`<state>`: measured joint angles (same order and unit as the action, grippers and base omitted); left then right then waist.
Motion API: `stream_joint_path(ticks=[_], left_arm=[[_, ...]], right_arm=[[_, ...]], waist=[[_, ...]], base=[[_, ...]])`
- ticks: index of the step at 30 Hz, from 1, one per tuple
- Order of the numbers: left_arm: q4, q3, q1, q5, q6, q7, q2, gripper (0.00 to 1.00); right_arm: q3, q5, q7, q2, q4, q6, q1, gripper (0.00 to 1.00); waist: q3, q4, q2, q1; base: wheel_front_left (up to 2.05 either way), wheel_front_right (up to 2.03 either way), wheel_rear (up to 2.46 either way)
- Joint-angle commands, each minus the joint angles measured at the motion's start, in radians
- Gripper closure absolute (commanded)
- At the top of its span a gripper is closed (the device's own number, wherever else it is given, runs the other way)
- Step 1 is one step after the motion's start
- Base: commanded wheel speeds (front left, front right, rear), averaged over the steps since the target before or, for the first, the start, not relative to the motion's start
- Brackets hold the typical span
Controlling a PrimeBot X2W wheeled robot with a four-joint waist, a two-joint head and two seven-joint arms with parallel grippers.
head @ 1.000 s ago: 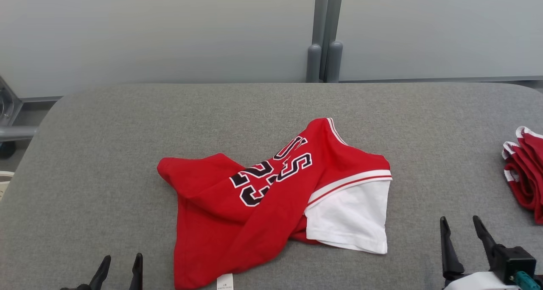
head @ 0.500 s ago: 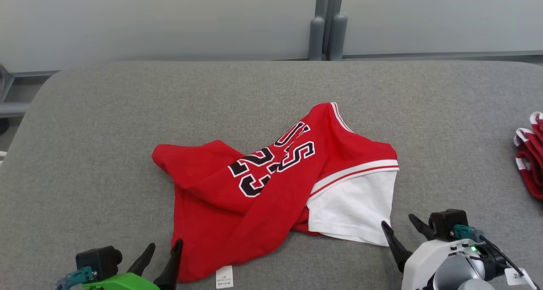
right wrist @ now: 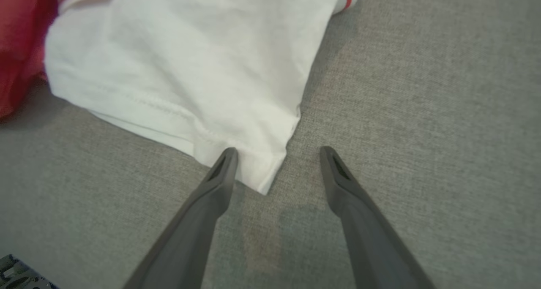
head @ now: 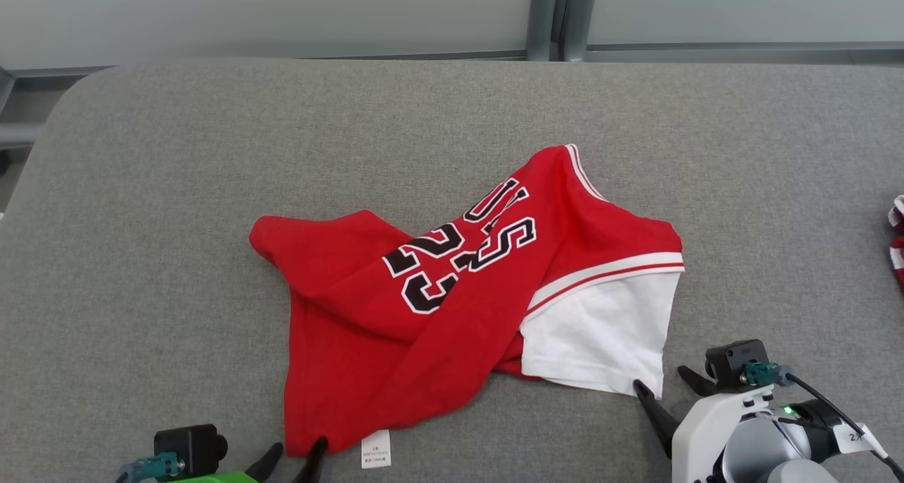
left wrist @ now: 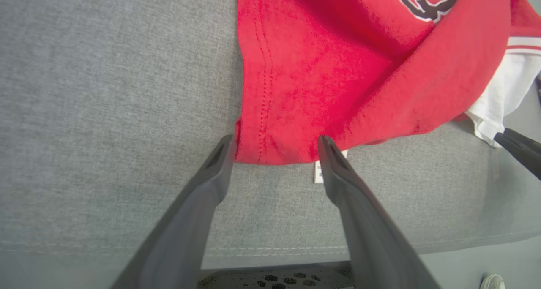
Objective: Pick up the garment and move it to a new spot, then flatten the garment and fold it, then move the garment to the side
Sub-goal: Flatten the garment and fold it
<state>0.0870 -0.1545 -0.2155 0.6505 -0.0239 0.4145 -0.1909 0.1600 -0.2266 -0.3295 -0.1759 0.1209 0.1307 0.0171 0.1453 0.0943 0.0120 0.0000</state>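
Straddling the near hem corner of the crumpled red cotton jersey (head: 424, 328) lying mid-way across the grey cloth-covered table (head: 176, 186), the left gripper (left wrist: 274, 143) gapes wide, holding nothing, arm low at the front edge. The right gripper (right wrist: 277, 151), equally spread and empty, brackets the white sleeve (right wrist: 190, 69) corner.

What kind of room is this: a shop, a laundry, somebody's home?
Most likely a robot test room rather than a home. A grey cloth-covered table stands before plain pale partition panels, with one crumpled red jersey laid out and more red garments at the table's right edge.
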Motion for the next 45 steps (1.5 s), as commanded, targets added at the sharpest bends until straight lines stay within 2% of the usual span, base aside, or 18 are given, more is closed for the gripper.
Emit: stream_joint_path(ticks=[1,21,22,23,24,25,27,35,36,37,38,39,45], left_arm=[[-0.018,-0.010,0.006,-0.011,-0.012,0.002,-0.016,0.00],[-0.159,-0.047,0.092,-0.014,-0.054,-0.055,-0.004,0.00],[-0.168,-0.046,0.100,-0.008,-0.055,-0.061,0.002,0.18],[-0.177,-0.047,0.107,-0.006,-0.057,-0.066,0.004,0.51],[-0.184,-0.047,0.114,-0.008,-0.058,-0.075,0.006,0.53],[-0.192,-0.047,0.121,-0.008,-0.060,-0.080,0.008,0.62],[-0.198,-0.048,0.129,0.005,-0.065,-0.087,0.013,1.00],[-0.205,-0.044,0.146,0.035,-0.078,-0.097,0.012,1.00],[-0.206,-0.043,0.148,0.039,-0.078,-0.096,0.013,1.00],[-0.206,-0.043,0.149,0.043,-0.078,-0.094,0.013,1.00],[-0.203,-0.042,0.152,0.049,-0.079,-0.095,0.014,1.00],[-0.198,-0.040,0.153,0.057,-0.081,-0.094,0.017,1.00],[-0.148,-0.012,0.167,0.095,-0.080,-0.091,0.010,1.00]], right_arm=[[-0.001,0.006,-0.005,-0.002,-0.003,0.000,-0.008,0.00],[0.015,0.008,-0.020,0.000,0.011,0.000,-0.030,0.00],[0.018,0.004,-0.021,0.001,0.015,0.000,-0.031,0.00],[0.019,0.002,-0.022,0.002,0.021,0.000,-0.033,0.00],[0.023,0.001,-0.023,0.000,0.027,0.000,-0.035,0.00],[0.028,-0.003,-0.026,0.000,0.032,0.000,-0.036,0.00],[0.035,-0.010,-0.023,0.001,0.039,0.000,-0.041,0.00],[0.069,-0.023,0.001,0.016,0.073,0.002,-0.073,0.00],[0.078,-0.030,0.005,0.019,0.080,0.002,-0.076,0.11],[0.087,-0.037,0.010,0.021,0.085,0.002,-0.081,0.54],[0.092,-0.046,0.020,0.022,0.090,0.002,-0.087,0.80],[0.093,-0.054,0.031,0.022,0.094,0.002,-0.091,1.00],[0.092,-0.170,0.054,0.012,0.079,0.000,-0.104,1.00]], waist=[[0.018,-0.001,-0.0120,0.0000],[0.063,-0.002,-0.0120,0.0000],[0.063,-0.001,-0.0120,0.0000],[0.062,-0.001,-0.0120,0.0000],[0.061,-0.001,-0.0120,0.0000],[0.060,-0.002,-0.0120,0.0000],[0.058,-0.002,-0.0120,0.0000],[0.047,0.004,-0.0120,0.0000],[0.046,0.005,-0.0120,0.0000],[0.044,0.007,-0.0120,0.0000],[0.043,0.008,-0.0120,0.0000],[0.041,0.009,-0.0120,0.0000],[0.027,0.013,-0.0120,0.0000]], base=[[0.00,0.00,0.00],[0.00,0.00,0.00],[0.00,0.00,0.00],[0.00,0.00,0.00],[0.00,0.00,0.00],[0.00,0.00,0.00],[0.00,0.00,0.00],[0.00,0.00,0.00],[0.00,0.00,0.00],[0.00,0.00,0.00],[0.00,0.00,0.00],[0.00,0.00,0.00],[0.00,0.00,0.00]])
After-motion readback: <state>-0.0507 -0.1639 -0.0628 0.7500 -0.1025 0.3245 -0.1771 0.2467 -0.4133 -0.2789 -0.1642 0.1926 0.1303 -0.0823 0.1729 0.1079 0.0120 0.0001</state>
